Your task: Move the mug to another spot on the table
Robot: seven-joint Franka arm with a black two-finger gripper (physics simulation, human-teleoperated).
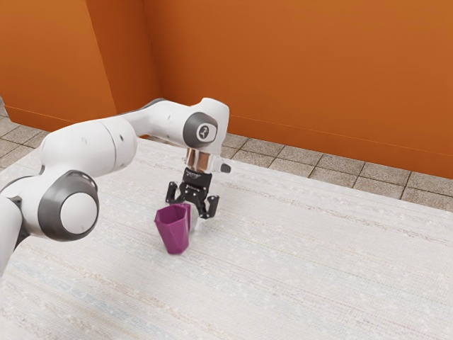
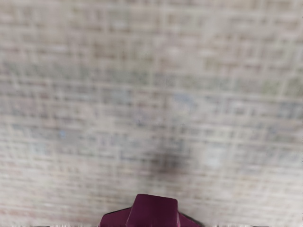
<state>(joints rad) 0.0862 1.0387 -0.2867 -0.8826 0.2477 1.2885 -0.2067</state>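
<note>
One purple mug [image 1: 173,230] was seen upright on the bench [image 1: 318,269] at centre-left of the frame, just beside the tool [image 1: 197,210], whose fingers were held apart; closed off-centre, the mug could be toppled

Purple mug [image 1: 173,230], blk tool [image 1: 191,208], pale streaky tbl [image 1: 318,269], orange wall [image 1: 318,64]

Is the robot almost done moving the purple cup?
Not yet, it looks like an early step. Done: the gripper is right at the rim of the purple mug. In hand: taking hold of it, though I cannot tell if the grip is made. Left: carrying the mug to another spot on the table and setting it down.
</note>
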